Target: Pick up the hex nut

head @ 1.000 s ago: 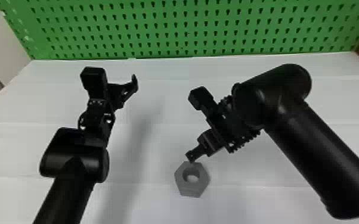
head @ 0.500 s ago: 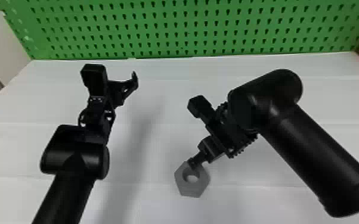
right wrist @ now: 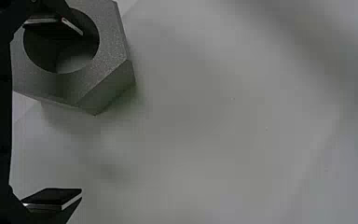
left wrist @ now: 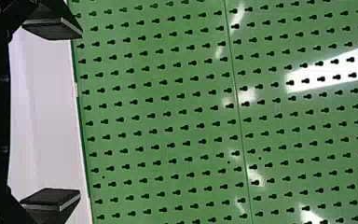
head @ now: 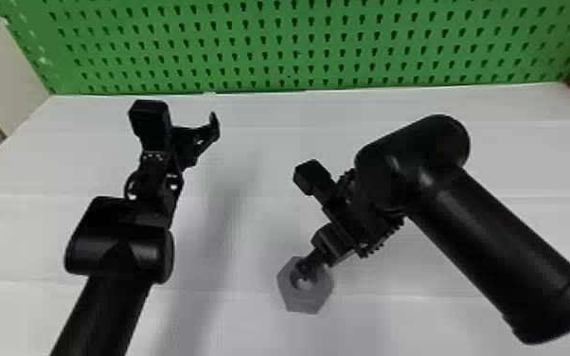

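Grey and six-sided, the nut [head: 307, 300] lies flat on the near part of the white table [head: 416, 326]; we log the right claw [head: 336, 241] angled down at it from the right, one finger [head: 315, 259] overlapping the round hole; we cannot tell how deep that finger sits or whether it touches. In the right wrist view we find the right claw [right wrist: 82, 113] wide, its second finger [right wrist: 51, 198] apart from the nut, outside its rim; the nut lies ungripped. We place the left claw [head: 189, 142] over the left part of the table, well apart from the nut, facing the green pegboard [head: 274, 45] along the far edge; we record it as wide too, its two fingers well apart.
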Controlling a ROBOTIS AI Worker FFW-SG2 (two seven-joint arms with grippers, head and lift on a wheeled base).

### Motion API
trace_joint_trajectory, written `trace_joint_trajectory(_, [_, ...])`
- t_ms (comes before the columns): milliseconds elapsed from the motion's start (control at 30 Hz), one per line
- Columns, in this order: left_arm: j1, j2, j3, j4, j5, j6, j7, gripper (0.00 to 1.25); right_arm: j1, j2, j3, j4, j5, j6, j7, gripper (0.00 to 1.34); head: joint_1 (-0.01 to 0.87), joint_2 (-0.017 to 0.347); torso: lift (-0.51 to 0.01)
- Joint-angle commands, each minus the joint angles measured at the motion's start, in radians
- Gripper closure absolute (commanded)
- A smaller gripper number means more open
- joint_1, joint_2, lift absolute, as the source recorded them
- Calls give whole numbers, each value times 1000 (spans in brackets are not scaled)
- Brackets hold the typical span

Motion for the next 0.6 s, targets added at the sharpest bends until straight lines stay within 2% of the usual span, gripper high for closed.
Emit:
trace_joint_trajectory(0, [-1,0,0,2,0,-2,0,88,-2,-1,6,22,-5,3,1,108,785,149,-89])
trace_joint_trajectory(100, [-1,0,-1,2,0,-3,0,88,-5,0,12,29,-5,3,1,124,785,149,-89])
trace_joint_trajectory(167, [-2,0,-1,2,0,-3,0,88,-5,0,13,29,-5,3,1,211,785,149,-89])
trace_joint_trajectory(333, [-1,0,2,2,2,-5,0,88,-3,0,7,29,-5,3,1,906,785,149,-88])
trace_joint_trajectory(400, [1,0,2,2,2,-6,0,88,-3,0,9,29,-5,3,0,952,785,149,-88])
trace_joint_trajectory(567, [4,0,2,2,3,-8,0,88,-5,-1,18,29,-5,3,0,953,785,149,-88])
